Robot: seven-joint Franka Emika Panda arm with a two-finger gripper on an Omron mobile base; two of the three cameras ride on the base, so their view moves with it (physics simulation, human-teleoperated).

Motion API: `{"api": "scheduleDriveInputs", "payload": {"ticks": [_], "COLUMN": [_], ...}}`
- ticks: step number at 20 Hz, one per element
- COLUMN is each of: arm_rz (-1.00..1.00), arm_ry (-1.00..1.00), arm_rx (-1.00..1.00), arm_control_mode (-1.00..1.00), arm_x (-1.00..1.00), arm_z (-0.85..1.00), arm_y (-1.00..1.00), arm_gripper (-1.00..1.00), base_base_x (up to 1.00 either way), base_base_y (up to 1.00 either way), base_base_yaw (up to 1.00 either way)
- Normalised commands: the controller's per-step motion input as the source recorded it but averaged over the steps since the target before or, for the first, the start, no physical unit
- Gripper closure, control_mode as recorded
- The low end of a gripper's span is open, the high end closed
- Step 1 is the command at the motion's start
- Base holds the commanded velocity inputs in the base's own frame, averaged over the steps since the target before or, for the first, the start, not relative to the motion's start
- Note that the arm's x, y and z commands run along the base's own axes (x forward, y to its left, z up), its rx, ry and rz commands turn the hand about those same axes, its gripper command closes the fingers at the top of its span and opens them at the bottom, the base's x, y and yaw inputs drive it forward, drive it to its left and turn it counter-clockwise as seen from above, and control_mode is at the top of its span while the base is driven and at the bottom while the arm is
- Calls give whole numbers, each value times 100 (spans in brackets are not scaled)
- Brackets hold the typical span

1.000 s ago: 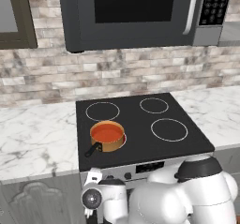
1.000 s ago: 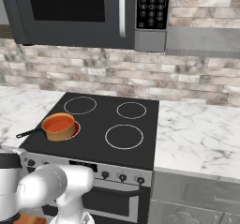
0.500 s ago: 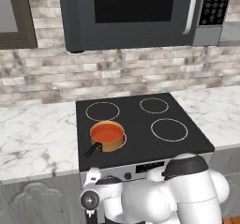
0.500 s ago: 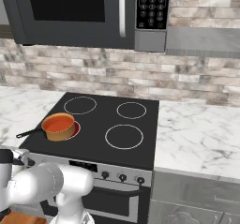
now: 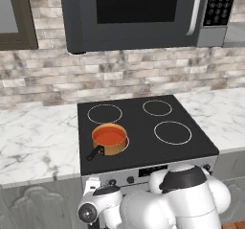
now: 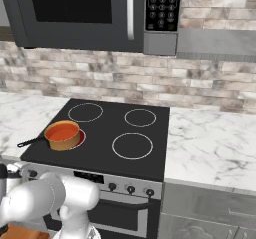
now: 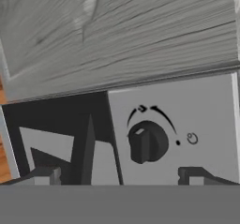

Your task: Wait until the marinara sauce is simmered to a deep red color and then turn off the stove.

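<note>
The gripper is spread wide, its two dark fingertips rising at the bottom of the hand view well apart, with nothing between them. It faces the silver front panel of the stove, and a dark round knob sits between the two tips, a little above them and not touched by either. A curved black mark arcs over the knob, and a small symbol lies just to its side. Beside the panel is a black area, and a grey wood-grain cabinet front fills the upper part of that view.

In the base views the white arm bends low in front of the stove, below the cooktop edge. The marinara sauce lies as a flat orange-red disc in a small copper saucepan, which stands on the near-left burner of the black glass top — its black handle points toward the front left corner. The other three white ring burners are bare. White marble counter runs on both sides of the stove, a brick backsplash stands behind it, and a dark microwave hangs above.
</note>
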Motion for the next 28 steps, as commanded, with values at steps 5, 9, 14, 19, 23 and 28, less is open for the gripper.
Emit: {"api": "scheduleDriveInputs", "payload": {"ticks": [5, 9, 14, 19, 23, 28], "arm_rz": [0, 0, 0, 0, 0, 0], "arm_ry": [-5, -5, -8, -10, -9, -7], "arm_rx": [-3, -5, -6, -7, -6, -4], "arm_control_mode": [-100, -100, -100, -100, -100, -100], "arm_x": [5, 16, 13, 15, 13, 10], "arm_z": [0, 0, 0, -7, -10, -13], "arm_y": [7, 10, 0, 0, 0, 3], "arm_gripper": [-100, -100, -100, -100, -100, -100], "base_base_x": [0, 0, 0, 0, 0, 0], "base_base_y": [0, 0, 0, 0, 0, 0], "base_base_yaw": [0, 0, 0, 0, 0, 0]}}
